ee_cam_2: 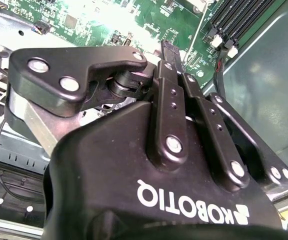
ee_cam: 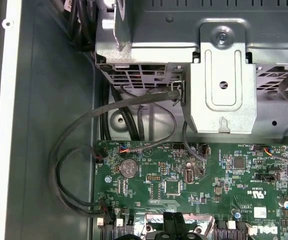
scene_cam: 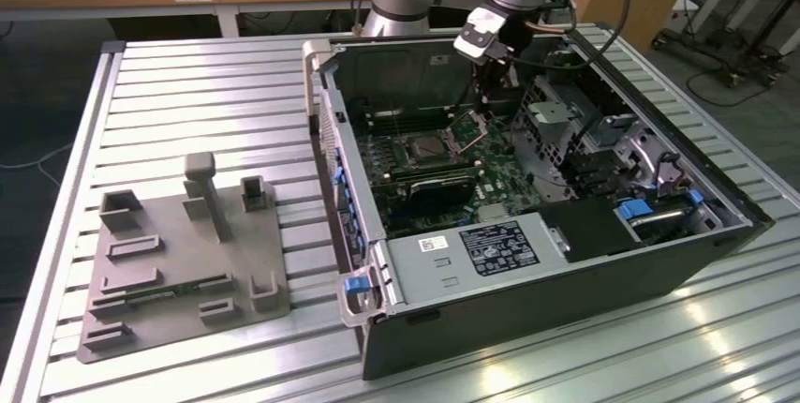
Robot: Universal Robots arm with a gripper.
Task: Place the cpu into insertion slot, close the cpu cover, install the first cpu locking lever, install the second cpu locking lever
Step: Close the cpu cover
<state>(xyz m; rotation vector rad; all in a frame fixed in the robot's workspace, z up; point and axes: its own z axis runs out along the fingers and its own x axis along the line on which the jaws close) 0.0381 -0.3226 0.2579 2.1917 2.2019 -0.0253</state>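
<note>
While the cpu cover (scene_cam: 473, 128) stands tilted up at 2 o'clock of the insertion slot (scene_cam: 425, 148), closing it looks like the step in hand. Gripper (ee_cam: 174, 223) pinched narrow, nothing seen held, tips seemingly at the cover's raised edge. Best, I judge: press the free edge, follow the hinge arc, keep off the socket middle and the cables (ee_cam: 149, 95). Slot's centre dark; whether the cpu lies there, cannot tell. Computer case (scene_cam: 563, 305) holds the motherboard (scene_cam: 500, 178), with a label-bearing box (scene_cam: 500, 248) at 5 o'clock of the slot. Grey fixture (scene_cam: 175, 253) at 9 o'clock of the case.
</note>
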